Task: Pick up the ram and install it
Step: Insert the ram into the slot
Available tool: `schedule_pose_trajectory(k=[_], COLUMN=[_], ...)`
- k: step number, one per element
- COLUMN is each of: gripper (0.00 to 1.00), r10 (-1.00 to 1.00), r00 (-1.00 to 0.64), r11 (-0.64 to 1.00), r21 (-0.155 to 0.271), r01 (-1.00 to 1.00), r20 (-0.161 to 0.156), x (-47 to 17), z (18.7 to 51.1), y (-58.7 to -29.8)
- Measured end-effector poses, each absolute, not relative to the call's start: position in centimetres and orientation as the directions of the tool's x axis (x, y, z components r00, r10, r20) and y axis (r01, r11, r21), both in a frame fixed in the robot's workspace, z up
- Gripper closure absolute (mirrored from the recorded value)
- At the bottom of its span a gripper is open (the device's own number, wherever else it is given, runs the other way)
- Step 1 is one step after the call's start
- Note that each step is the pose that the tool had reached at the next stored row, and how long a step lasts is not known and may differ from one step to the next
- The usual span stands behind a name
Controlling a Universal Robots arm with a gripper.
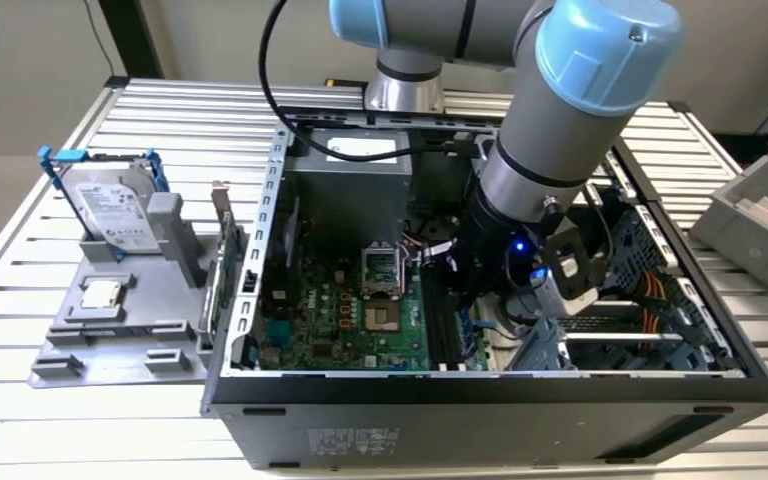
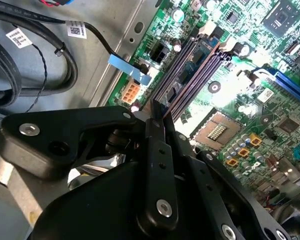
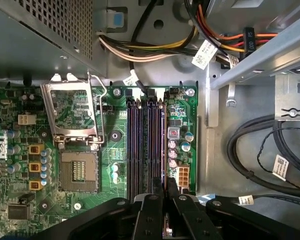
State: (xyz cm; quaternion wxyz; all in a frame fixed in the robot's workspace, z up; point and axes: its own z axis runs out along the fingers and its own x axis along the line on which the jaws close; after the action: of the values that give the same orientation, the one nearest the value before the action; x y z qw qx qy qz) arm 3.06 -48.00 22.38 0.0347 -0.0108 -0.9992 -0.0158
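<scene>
My gripper is down inside the open computer case, over the motherboard. In both wrist views its black fingers stand close together on a thin dark board seen edge-on, the ram. The gripper hovers over the middle of the dark memory slots, beside the open CPU socket. In the second wrist view the ram's edge pokes out just past the gripper, in line with the slots. Whether the ram touches a slot I cannot tell.
On the exterior view's left, a grey fixture carries a silver hard drive with blue brackets and a small square chip. Black cables and coloured power wires lie close to the slots. A grey bin stands on the right.
</scene>
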Motion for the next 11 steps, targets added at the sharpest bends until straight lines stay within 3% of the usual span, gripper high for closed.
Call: schedule_pose_trajectory(k=[11], gripper=[1.0], r10=[0.022], r00=[-0.997], r11=[0.999], r21=[0.024], r01=[0.023], r20=[0.07], x=[3.06], z=[21.76], y=[-47.47])
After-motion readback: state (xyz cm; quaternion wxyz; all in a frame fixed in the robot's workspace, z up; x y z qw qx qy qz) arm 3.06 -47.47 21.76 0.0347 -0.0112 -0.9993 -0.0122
